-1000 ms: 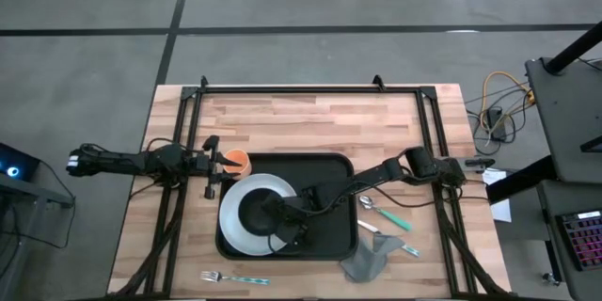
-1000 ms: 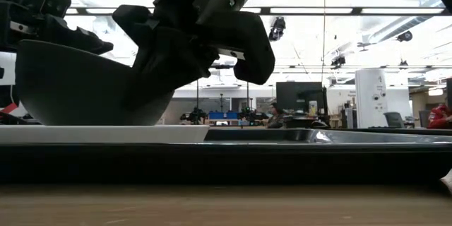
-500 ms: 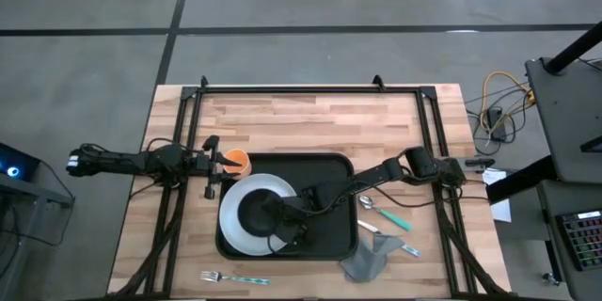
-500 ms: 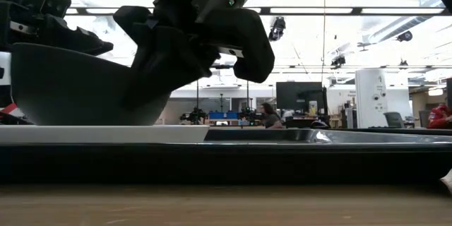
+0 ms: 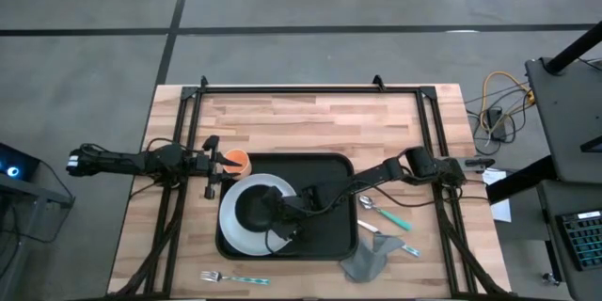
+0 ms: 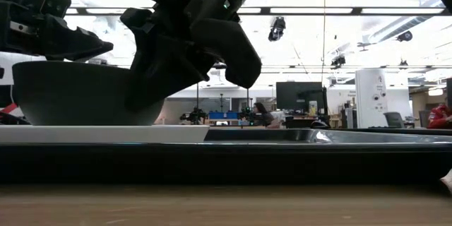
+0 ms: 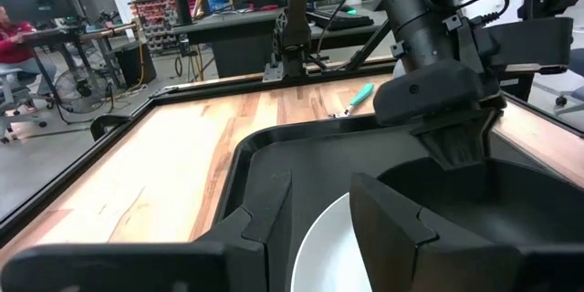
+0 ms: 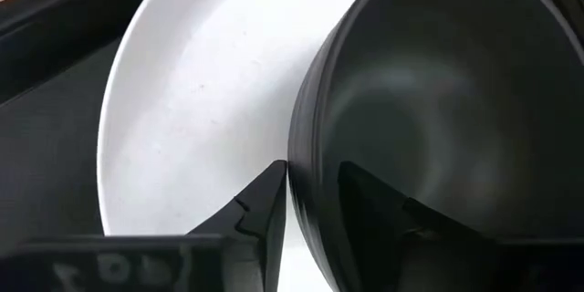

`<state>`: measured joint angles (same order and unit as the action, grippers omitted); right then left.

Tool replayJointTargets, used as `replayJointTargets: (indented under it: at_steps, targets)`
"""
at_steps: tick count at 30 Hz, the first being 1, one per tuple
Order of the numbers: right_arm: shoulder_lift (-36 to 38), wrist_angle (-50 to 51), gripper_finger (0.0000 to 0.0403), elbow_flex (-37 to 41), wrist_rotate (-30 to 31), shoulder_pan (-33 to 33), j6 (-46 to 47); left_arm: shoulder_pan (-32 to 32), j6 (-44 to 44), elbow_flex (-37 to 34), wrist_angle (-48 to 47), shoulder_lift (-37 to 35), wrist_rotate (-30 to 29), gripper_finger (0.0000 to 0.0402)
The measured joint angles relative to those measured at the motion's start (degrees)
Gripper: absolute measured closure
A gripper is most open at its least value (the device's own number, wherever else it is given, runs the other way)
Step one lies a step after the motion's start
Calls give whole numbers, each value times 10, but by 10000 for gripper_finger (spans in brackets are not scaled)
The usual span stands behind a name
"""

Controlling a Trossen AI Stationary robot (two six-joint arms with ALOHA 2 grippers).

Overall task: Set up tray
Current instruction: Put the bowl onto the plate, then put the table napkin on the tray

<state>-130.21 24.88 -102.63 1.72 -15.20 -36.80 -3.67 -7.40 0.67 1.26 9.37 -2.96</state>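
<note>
The black tray [image 5: 324, 230] lies at the table's middle, and a white plate [image 5: 235, 235] rests on its left half. A dark bowl [image 5: 252, 209] stands level with its base on the plate [image 8: 182, 100]. My right gripper [image 8: 306, 192] is open at the bowl's rim [image 8: 306, 160] on the near right. One finger [image 8: 260, 201] stands outside the wall and the other [image 8: 374, 201] inside. My left gripper [image 7: 319, 224] waits open at the tray's left edge with nothing between its fingers. My right gripper straddles the bowl's rim, slanting down from the table's right. Whether either finger touches the wall, I cannot tell. The bowl rests on the plate by itself.
An orange cup [image 5: 237, 160] stands in the tray's far left corner, next to my left gripper [image 5: 216, 165]. Teal-handled cutlery [image 5: 390, 216] and a grey napkin [image 5: 369, 261] lie right of the tray. A fork [image 5: 233, 279] lies near the front edge.
My right gripper has opened and rolled a little at the bowl's rim, letting go. The bowl was tipped, with its rim raised on the side away from the gripper. It has settled level on the plate.
</note>
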Motion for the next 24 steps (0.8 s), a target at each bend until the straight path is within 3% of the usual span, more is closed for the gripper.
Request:
replayJointTargets:
  at_steps: [24]
  targets:
    - [4,-14,248,0,0,0,4,0,0,0,0,0,0,309]
